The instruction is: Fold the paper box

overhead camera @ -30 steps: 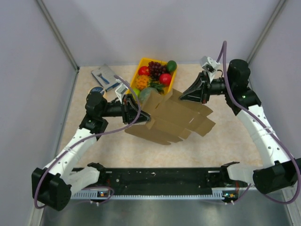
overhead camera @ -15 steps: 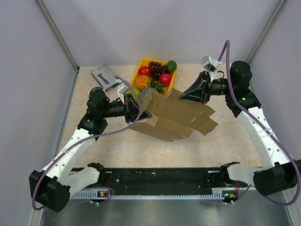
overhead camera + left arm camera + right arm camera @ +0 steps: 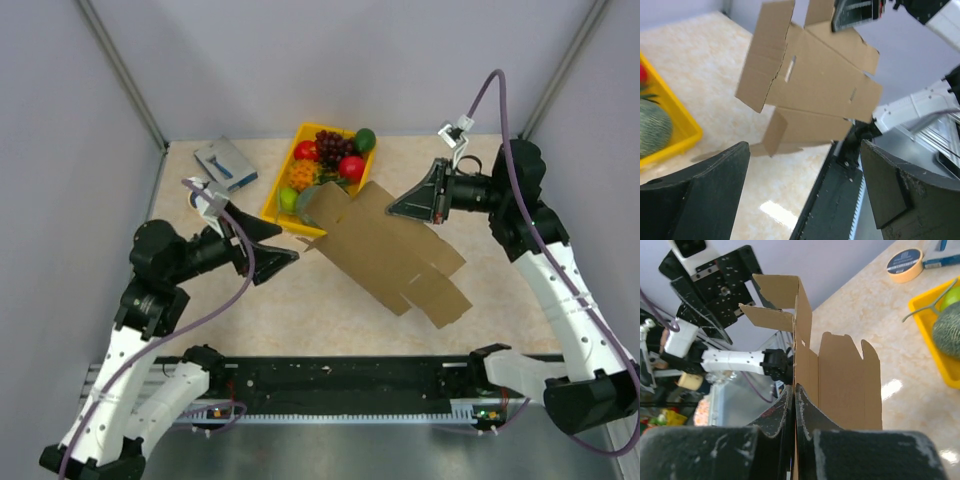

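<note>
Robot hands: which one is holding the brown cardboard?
The right gripper: it is pinched shut on the edge of the paper box. The left gripper stands wide open, apart from the cardboard, touching nothing.

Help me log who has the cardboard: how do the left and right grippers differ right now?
The left gripper stands wide open and holds nothing; the right gripper is shut on the paper box. The left gripper's fingers are clear of the box, off its left end; the right gripper's fingers pinch its far edge, so only that arm holds it. Both point inward at the box.
</note>
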